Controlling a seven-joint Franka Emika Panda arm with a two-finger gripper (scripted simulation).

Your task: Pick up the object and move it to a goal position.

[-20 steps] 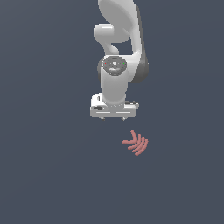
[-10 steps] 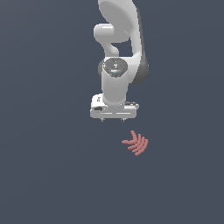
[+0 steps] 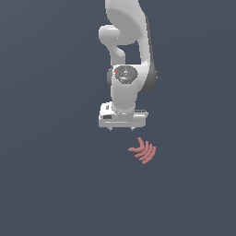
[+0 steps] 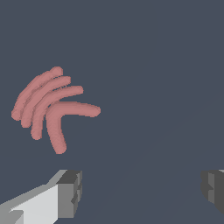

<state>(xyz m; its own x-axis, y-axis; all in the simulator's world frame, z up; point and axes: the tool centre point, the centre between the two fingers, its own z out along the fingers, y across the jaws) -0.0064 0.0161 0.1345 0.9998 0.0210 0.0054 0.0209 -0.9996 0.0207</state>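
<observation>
there is one arm (image 3: 126,55), one gripper (image 3: 122,129) and one object (image 3: 144,150), and nothing else on the flat, dark blue-grey ground (image 3: 50,175). the arm is white and comes down from the top of the exterior view, with a round joint cap partway down and a wide white gripper body at its lower end, pointing downward. two short fingertips poke out under that body, one near each end. the object is a small salmon-pink fan of curved ribs lying on the ground, apart from the gripper; in the exterior view it sits lower than the gripper body and toward the exterior view's right of it, roughly under the body's right end rather than between the fingertips. in that view about five ribs can be made out, but they are small and blur together. the wrist view shows what the exterior one does not: the object (image 4: 50,105) large and clear, as four bent ribs nested inside one another like chevrons, their bends close together and their ends splayed; a fifth rib cannot be told apart here. it also shows two grey finger pads (image 4: 70,193), one at each side of the picture with bare ground between them, so the gripper (image 4: 140,190) is spread wide and grasps nothing. the object lies off to one side of that gap, nearer one pad, touching neither. the wrist view shows none of the arm; the exterior view shows part of it.
</observation>
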